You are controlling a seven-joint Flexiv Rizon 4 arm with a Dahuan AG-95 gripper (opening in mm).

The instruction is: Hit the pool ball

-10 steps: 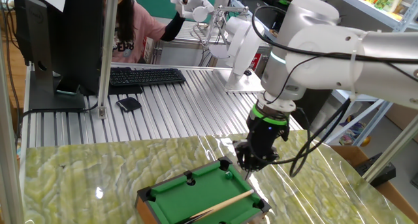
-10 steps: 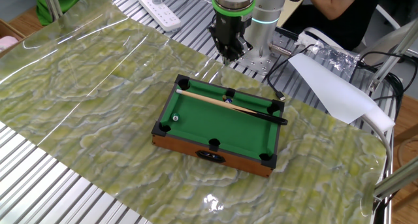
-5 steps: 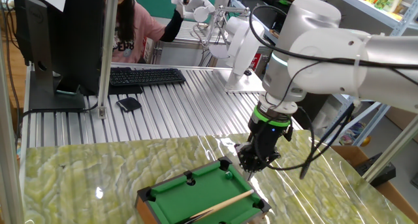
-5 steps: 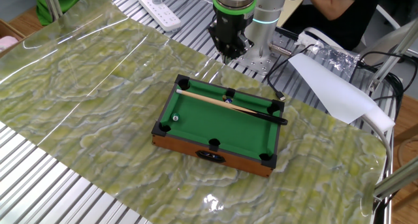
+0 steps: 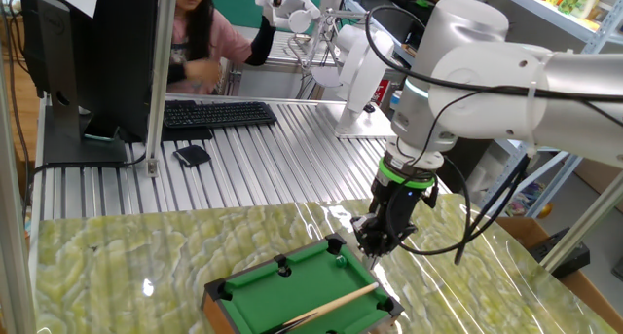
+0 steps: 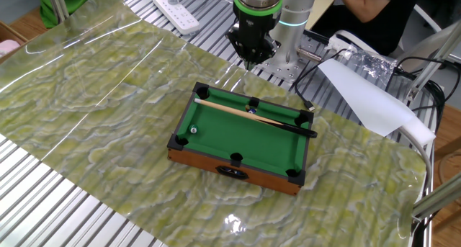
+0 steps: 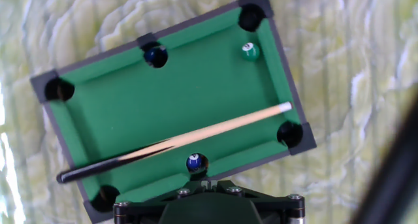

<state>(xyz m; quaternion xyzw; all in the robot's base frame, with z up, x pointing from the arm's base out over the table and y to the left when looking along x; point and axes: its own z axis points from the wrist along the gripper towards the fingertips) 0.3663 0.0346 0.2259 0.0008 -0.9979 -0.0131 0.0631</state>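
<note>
The hand view is looking straight down on the pool table (image 7: 78,67), showing the green ball (image 7: 250,51) near a corner pocket, a blue ball (image 7: 196,162) beside the cue (image 7: 176,143). The fixed views are showing the hand (image 6: 248,57) hanging above the table's far edge, fingers closed, holding nothing.

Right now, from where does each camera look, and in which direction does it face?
One fixed view: beside the table, looking across the mini pool table toward a desk with a keyboard; the arm and shut gripper show.
The other fixed view: raised on the opposite side, looking down at the mini pool table toward the arm's base; only the lower arm and gripper show.
Hand view: on the hand, facing straight down; only the gripper's dark base shows.
Shared: the cue stick and green pool ball.
</note>
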